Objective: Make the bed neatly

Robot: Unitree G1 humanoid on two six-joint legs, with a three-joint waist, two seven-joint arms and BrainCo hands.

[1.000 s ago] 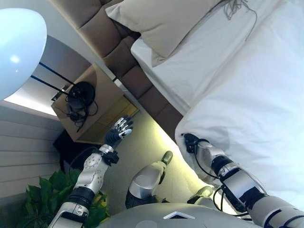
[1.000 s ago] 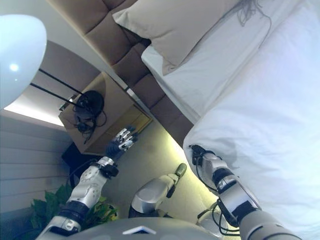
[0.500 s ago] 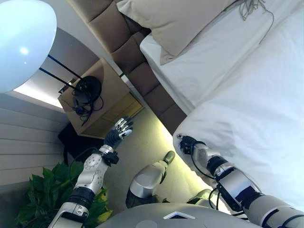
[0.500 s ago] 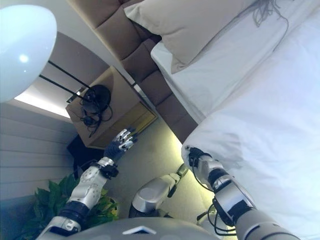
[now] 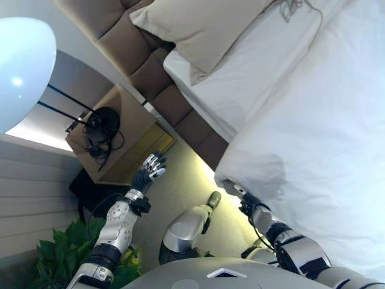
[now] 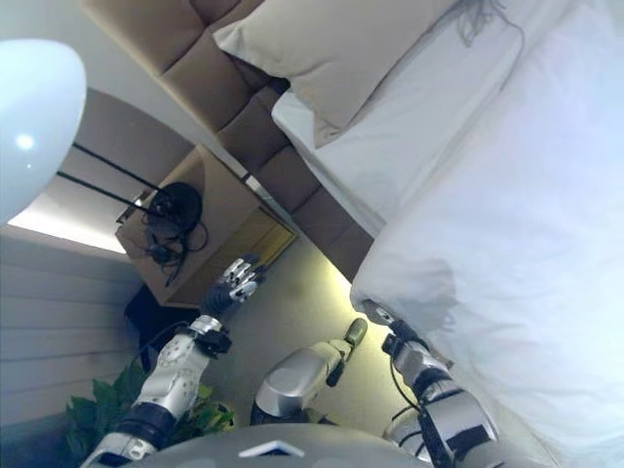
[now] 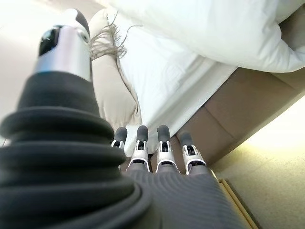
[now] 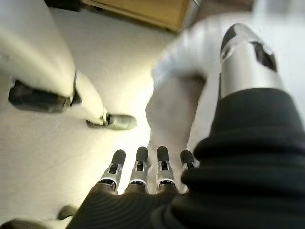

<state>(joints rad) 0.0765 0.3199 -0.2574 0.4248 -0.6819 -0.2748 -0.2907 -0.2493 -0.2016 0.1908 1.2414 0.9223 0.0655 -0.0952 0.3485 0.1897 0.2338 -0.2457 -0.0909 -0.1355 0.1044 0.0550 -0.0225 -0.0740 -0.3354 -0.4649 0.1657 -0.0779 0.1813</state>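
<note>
Bed half made: duvet (image 5: 313, 120) covers most of the frame, its lower-left corner hanging unsmoothed by the straight-fingered right hand (image 8: 143, 169); left hand (image 5: 150, 168) spread, idle

The duvet (image 5: 313, 144) is soft white matt cloth, smooth with few creases. The pillow (image 5: 198, 27) is beige woven cloth, one edge fringed. The headboard (image 5: 126, 42) is brown padded, quilted fabric. The nightstand (image 5: 114, 144) looks like light matt wood. The lamp shade (image 5: 21, 66) is smooth and white.
</note>
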